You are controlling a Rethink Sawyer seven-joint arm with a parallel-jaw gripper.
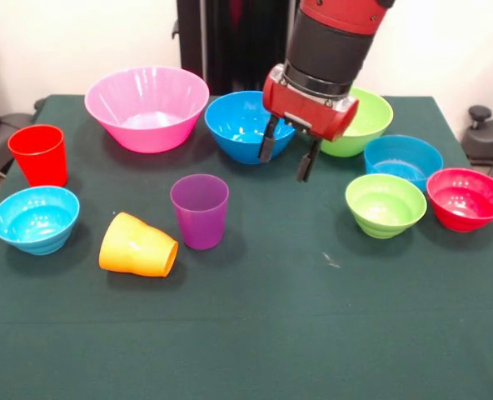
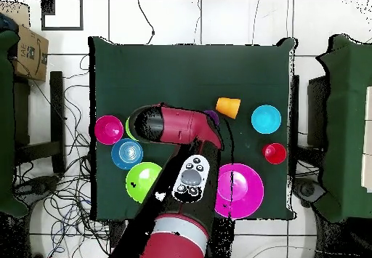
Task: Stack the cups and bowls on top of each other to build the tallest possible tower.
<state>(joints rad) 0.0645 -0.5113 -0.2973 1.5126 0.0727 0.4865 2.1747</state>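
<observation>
The hand (image 1: 286, 155) hangs with its two dark fingers (image 1: 267, 140) spread apart and nothing between them, the tips hovering above the green cloth surface (image 1: 296, 333) just in front of the mid-sized blue bowl (image 1: 243, 126), touching none of the ware. All the cups and bowls are glossy moulded plastic, and none is stacked on another. The purple cup (image 1: 200, 210) stands upright with its mouth up, near the middle of the surface; just beside it the orange cup (image 1: 137, 246) lies on its side, its stepped waist visible and its mouth turned away from the purple one. The red cup (image 1: 39, 154) stands upright near one edge, with the small light blue bowl (image 1: 35, 218), ribbed low on its wall, in front of it. The big pink bowl (image 1: 147, 107), wide and smooth, sits along the far side next to the mid-sized blue bowl; the mid-sized lime green bowl (image 1: 365, 117) is partly hidden behind the red wrist housing. On the other side, the small blue bowl (image 1: 403, 157), the small lime green bowl (image 1: 385, 204) and the small red bowl (image 1: 467, 198) sit close together, each upright. In the overhead view the red and black arm (image 2: 178, 124) covers part of this group.
</observation>
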